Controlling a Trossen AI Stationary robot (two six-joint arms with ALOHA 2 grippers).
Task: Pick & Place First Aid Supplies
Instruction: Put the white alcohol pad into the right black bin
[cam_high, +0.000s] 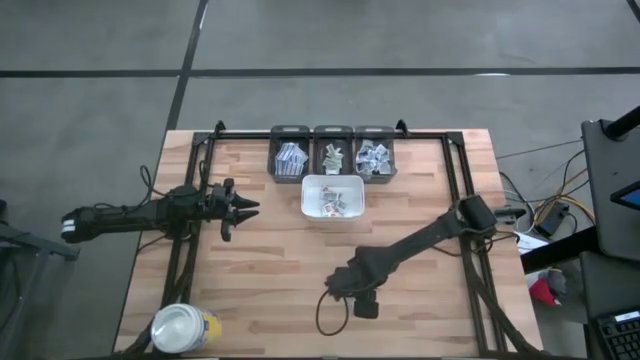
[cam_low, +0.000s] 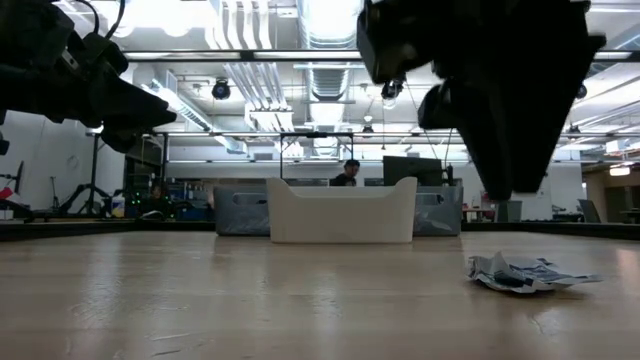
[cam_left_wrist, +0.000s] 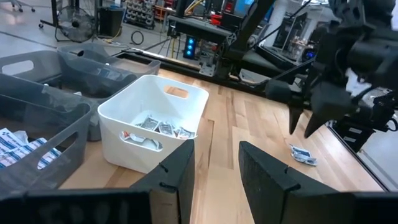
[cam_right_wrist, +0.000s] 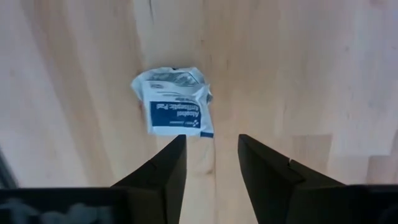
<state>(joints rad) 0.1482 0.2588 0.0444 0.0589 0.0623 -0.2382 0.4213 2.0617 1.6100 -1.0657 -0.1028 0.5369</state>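
One first aid packet (cam_right_wrist: 174, 107), white with blue print and crumpled, lies flat on the wooden table; it also shows in the low view (cam_low: 530, 272) and the left wrist view (cam_left_wrist: 303, 154). My right gripper (cam_right_wrist: 211, 142) hangs open above it, pointing down, with its fingertips clear of the packet (cam_low: 505, 185). More packets lie in the white tray (cam_high: 332, 197) at the table's middle. My left gripper (cam_high: 245, 208) waits open at the left, pointing level toward the tray.
Three grey bins (cam_high: 289, 155) (cam_high: 332, 155) (cam_high: 375, 157) holding more packets stand in a row at the far edge, behind the tray. A yellow jar with a white lid (cam_high: 185, 328) sits at the near left corner. A black frame (cam_high: 455, 175) runs around the table.
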